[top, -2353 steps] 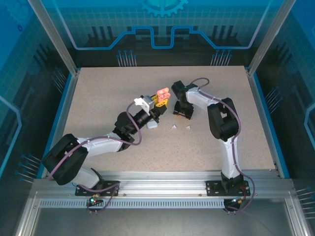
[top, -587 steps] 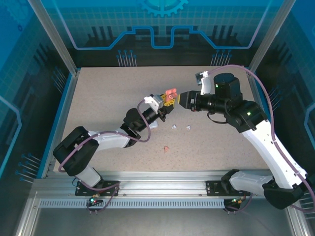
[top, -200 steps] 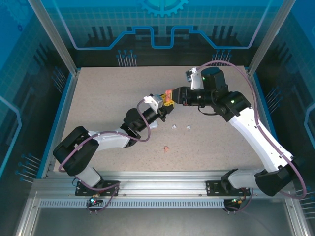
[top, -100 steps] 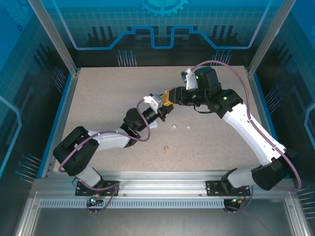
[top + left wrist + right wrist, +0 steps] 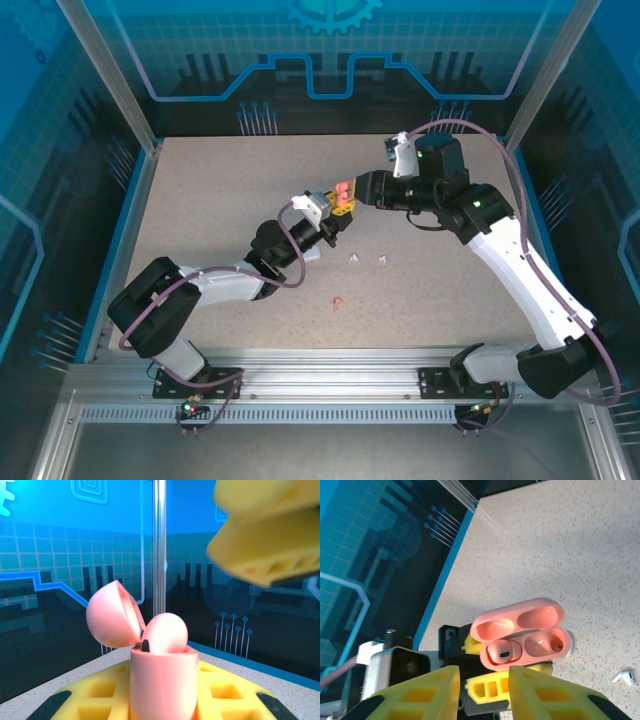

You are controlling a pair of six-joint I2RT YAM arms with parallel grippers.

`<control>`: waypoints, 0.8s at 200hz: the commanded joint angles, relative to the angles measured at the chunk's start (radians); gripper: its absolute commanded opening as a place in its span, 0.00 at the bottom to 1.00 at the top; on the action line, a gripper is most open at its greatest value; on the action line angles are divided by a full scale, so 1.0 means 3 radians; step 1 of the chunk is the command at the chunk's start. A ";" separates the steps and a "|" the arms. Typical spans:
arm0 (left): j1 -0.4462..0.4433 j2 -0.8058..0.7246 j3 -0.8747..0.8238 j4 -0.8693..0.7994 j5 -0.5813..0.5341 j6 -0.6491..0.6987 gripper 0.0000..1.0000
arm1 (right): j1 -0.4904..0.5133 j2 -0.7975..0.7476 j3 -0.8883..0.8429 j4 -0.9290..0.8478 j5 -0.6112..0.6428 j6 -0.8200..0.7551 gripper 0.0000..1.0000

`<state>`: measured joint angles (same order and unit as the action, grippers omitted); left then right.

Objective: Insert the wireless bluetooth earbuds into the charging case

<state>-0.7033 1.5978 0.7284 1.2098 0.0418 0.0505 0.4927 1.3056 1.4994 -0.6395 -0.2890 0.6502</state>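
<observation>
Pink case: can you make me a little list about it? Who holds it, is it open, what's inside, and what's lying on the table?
case: pink charging case, lid open
held by: left gripper, shut on it, off the table
inside: seated pink earbud in one slot; other slot empty
right gripper: open, empty, close to the case
on table: first white earbud, second white earbud, loose pink earbud

Speckled table (image 5: 210, 190), blue walls (image 5: 330, 55)
</observation>
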 commanded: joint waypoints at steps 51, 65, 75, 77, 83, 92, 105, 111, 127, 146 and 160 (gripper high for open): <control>-0.0019 -0.0115 0.0005 0.0116 0.0068 -0.0020 0.00 | 0.0145 0.0323 0.0295 0.0080 -0.0117 -0.0015 0.31; -0.0022 -0.0115 0.0006 0.0115 0.0064 -0.0015 0.00 | 0.0198 0.0347 0.0291 0.0055 -0.0116 -0.0025 0.31; -0.0020 -0.0111 0.0006 0.0114 0.0056 -0.0006 0.00 | 0.0232 0.0347 0.0266 0.0039 -0.0112 -0.0030 0.31; -0.0018 -0.0114 0.0008 0.0114 0.0055 -0.0008 0.00 | 0.0236 0.0346 0.0260 0.0035 -0.0113 -0.0027 0.31; -0.0017 -0.0115 0.0011 0.0119 0.0054 0.0000 0.00 | 0.0252 0.0339 0.0232 0.0029 -0.0106 -0.0025 0.31; -0.0020 -0.0111 0.0007 0.0124 0.0047 0.0001 0.00 | 0.0253 0.0320 0.0184 0.0047 -0.0110 -0.0006 0.31; -0.0016 -0.0107 0.0007 0.0123 0.0043 0.0005 0.00 | 0.0255 0.0287 0.0152 0.0050 -0.0091 0.0002 0.31; -0.0016 -0.0105 0.0011 0.0119 0.0036 0.0005 0.00 | 0.0250 0.0273 0.0156 0.0036 -0.0068 -0.0007 0.31; -0.0022 -0.0103 0.0008 0.0119 0.0013 0.0009 0.00 | 0.0207 0.0221 0.0200 0.0018 -0.0042 -0.0010 0.32; -0.0014 -0.0109 0.0000 0.0118 -0.0076 0.0021 0.00 | 0.0139 0.0130 0.0300 -0.0069 0.0027 -0.0037 0.33; -0.0001 -0.0120 -0.0032 0.0109 -0.0162 0.0055 0.00 | 0.0093 0.0024 0.0315 -0.0146 0.0087 -0.0042 0.37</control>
<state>-0.7033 1.5955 0.7284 1.2095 0.0364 0.0517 0.5484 1.3865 1.5528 -0.6380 -0.2916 0.6498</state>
